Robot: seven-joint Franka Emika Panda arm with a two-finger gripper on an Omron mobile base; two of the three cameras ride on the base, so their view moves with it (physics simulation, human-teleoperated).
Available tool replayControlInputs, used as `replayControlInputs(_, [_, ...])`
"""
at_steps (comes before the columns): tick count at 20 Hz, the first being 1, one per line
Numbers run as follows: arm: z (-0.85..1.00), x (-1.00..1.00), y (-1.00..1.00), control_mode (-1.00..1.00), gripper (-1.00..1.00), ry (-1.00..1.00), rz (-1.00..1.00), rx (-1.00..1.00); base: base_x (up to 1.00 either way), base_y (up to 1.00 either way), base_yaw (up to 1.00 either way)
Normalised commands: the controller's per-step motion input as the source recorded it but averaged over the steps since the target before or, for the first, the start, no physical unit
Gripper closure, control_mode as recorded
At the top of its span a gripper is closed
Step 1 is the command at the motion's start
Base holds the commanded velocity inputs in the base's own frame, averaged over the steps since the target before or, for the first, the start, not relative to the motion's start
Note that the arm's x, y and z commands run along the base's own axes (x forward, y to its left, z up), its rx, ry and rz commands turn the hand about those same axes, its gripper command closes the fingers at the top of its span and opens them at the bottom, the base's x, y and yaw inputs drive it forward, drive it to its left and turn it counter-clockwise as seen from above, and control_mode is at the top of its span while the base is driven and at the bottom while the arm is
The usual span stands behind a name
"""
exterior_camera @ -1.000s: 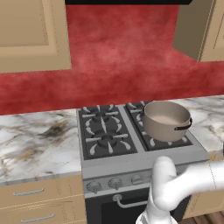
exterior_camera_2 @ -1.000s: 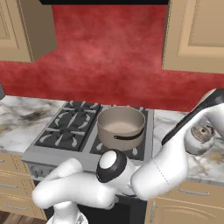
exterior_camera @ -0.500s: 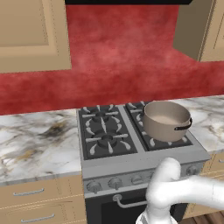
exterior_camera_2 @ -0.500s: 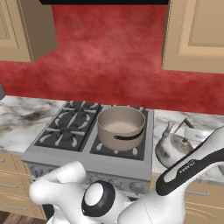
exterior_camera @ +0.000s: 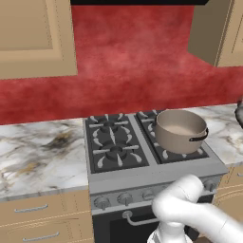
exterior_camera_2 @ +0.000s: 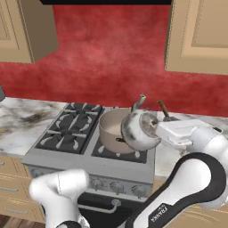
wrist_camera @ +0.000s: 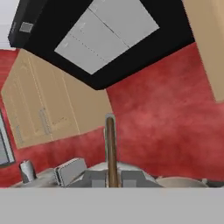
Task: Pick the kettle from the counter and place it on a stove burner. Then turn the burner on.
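Item: small squat rounded silvery-white kettle point(exterior_camera_2: 139, 129) with a thin upright handle. It was carried in the air in the right base view, tilted, its body in front of the near right rim of the large tan pot point(exterior_camera_2: 114, 130) and above the right half of the stove. It touched neither the grate nor the table.

Item: the hand point(exterior_camera_2: 156, 128) of the white arm. It met the kettle at its right side in the right base view. In the hand view the thin brown handle point(wrist_camera: 110, 148) rose upright between two grey finger blocks point(wrist_camera: 92, 178), which were pressed in against it, so the hand was pinching the kettle by its handle.

Item: large tan metal pot point(exterior_camera: 179, 130) with dark side handles. It stood on the right front burner of the stove in the left base view.

Item: round dark gas burner point(exterior_camera: 113, 152) under a black grate with pale grey petal-shaped prongs, left front of the stove. It was bare, as was the one behind it.

Item: white-grey marble table point(exterior_camera: 38, 154) with dark and brownish veining, over tan wood drawers. It ran on both sides of the stove.

Item: row of grey knobs point(exterior_camera: 124, 199) along the stove front.

Item: red mottled wall point(exterior_camera: 133, 61) behind the stove, with tan wall cupboards point(exterior_camera: 33, 38) on either side and a black hood point(wrist_camera: 100, 39) with grey panels overhead.
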Motion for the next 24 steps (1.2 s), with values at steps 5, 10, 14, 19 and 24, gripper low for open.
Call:
replayControlInputs(5, [0.1, -0.16, 1.0, -1.0, 1.0, -0.3, 0.0, 0.15, 0.0, 0.0, 0.0])
replayControlInputs(10, [0.02, 0.0, 1.0, -1.0, 1.0, -0.16, -0.01, -0.01, 0.0, 0.0, 0.0])
replayControlInputs(14, [0.56, 0.06, 1.0, -1.0, 1.0, -0.01, -0.04, -0.18, 0.0, 0.0, 0.0])
replayControlInputs(19, [0.71, 0.09, 0.96, -1.0, 1.0, 0.22, 0.0, -0.25, 0.0, 0.0, 0.0])
replayControlInputs(24, [0.29, 0.17, 0.98, -1.0, 1.0, 0.38, 0.0, -0.32, 0.0, 0.0, 0.0])
